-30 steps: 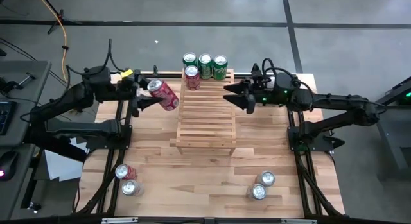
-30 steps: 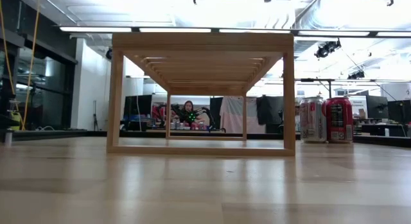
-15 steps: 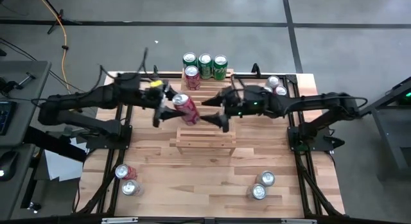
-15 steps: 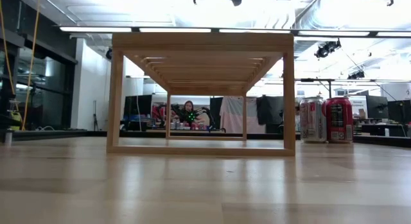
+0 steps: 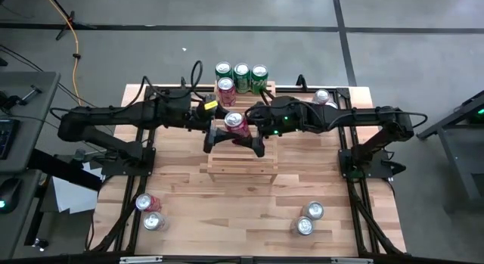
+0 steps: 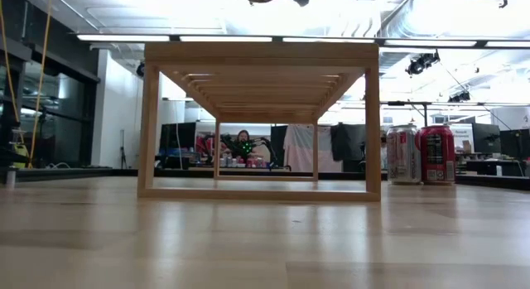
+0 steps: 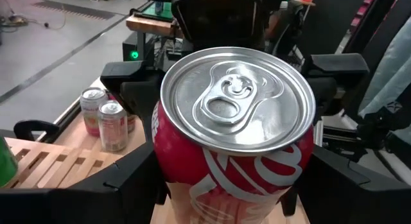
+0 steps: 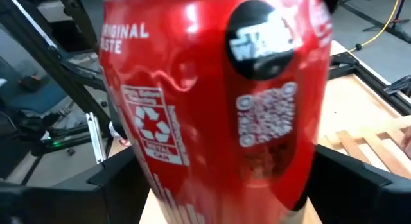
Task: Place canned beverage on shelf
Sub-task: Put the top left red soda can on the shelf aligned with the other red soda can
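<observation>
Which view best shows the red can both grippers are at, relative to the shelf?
High view: the red can sits over the shelf. Wrist views show only its top and label; low view barely catches it.

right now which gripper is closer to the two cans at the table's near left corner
Left. The left gripper holds the red can over the shelf; the right gripper is on that can's far side from the two cans.

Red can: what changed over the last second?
The left claw carried the red can from beside the shelf's left edge to above its slats. The right claw swung in from the right and now flanks the can. Whether its fingers grip the can is unclear. The can row at the shelf's far end is unmoved.
</observation>
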### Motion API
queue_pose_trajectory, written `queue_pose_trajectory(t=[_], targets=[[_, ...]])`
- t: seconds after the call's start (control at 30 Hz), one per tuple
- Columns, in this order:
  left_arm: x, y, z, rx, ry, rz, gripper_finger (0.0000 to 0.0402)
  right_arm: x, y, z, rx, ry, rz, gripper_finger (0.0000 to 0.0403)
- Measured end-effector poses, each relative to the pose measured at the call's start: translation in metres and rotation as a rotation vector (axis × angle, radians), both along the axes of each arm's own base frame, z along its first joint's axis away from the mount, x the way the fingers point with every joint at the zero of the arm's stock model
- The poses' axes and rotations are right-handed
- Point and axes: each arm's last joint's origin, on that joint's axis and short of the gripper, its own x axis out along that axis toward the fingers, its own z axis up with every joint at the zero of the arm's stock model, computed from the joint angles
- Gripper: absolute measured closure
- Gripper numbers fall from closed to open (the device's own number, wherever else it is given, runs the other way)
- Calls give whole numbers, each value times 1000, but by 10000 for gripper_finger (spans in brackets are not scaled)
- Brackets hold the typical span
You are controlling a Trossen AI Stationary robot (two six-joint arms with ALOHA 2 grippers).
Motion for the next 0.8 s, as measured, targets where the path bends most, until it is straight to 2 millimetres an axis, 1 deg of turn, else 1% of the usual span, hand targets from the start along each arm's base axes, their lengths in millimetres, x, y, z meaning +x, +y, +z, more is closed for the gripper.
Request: queue_pose_trajectory(t=[0.23,0.3,0.4,0.5,0.53,0.7,0.8], targets=[[1,1,1,12,2,12,124,-1,0,0,-9,2,-1,65],[-1,1,2,17,3,10,124,-1,0,1,-12,-2,0,77],[-1,1,1,16,6,12,124,-1,0,1,-19,-2,3,106],[-1,1,1,15,7,13,123,-1,0,1,-24,-1,5,111],[-1,1,1,11,10,13,116,-1,0,1,-26,-1,6,111],[-5,1,0,-12,40,-12,44,-4,0,-1,-36,37,17,111],[-11,3,1,-17,53,-3,21,-12,-2,0,-53,76,25,111]])
